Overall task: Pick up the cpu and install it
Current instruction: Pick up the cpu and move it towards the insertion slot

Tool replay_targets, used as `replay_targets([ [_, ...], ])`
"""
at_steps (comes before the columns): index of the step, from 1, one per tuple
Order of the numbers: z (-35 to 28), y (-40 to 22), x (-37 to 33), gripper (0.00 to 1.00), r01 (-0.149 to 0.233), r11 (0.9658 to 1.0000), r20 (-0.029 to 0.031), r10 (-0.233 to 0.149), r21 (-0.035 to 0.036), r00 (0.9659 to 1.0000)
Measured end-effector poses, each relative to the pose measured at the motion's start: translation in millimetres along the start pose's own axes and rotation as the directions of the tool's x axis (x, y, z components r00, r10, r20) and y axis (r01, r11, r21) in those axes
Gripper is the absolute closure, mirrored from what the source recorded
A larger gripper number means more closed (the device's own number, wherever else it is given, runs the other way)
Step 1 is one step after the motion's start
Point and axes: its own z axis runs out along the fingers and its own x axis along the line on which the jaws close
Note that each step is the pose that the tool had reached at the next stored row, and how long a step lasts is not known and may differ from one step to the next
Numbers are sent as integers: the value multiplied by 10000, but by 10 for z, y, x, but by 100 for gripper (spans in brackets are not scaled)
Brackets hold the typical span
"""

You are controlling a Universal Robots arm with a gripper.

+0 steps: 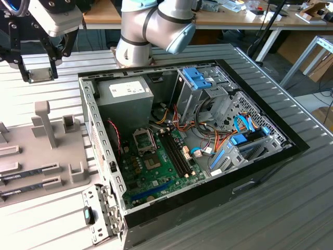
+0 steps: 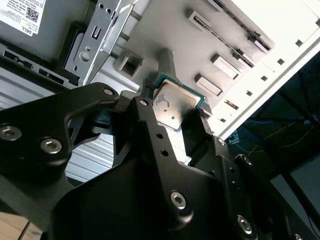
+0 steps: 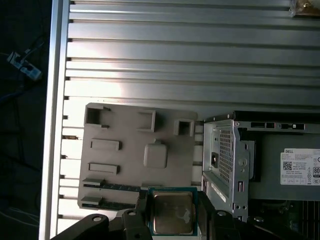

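The small square cpu (image 2: 172, 106), with a silvery metal lid and a thin green rim, has no long axis. It sits edge-on between the fingers, and its flat lid faces both wrist cameras. The black gripper (image 3: 173, 205) is closed on two opposite edges of it. In the first wrist view it hangs over the edge of the grey moulded parts tray (image 3: 125, 170), beside the open black computer case (image 1: 260, 172). The black fingers hide its side edges.

FREE: your gripper (image 1: 39, 73) with the silvery square cpu (image 3: 172, 212) hangs in open air; green motherboard (image 1: 156, 177) open above | BLOCKS: perforated grey case wall (image 1: 101, 140), grey power-supply box (image 1: 125, 99), orange-yellow cables (image 1: 182, 125) beside it
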Motion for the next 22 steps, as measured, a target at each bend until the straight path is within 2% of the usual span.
replay_targets([
  [7, 1, -3, -98, 53, 0, 10000, -1, 0, 0, 10000],
  [13, 3, -9, -230, 53, 0, 10000, 1, 0, 0, 10000],
  [22, 5, -14, -372, 53, 0, 10000, 0, 0, 0, 10000],
])
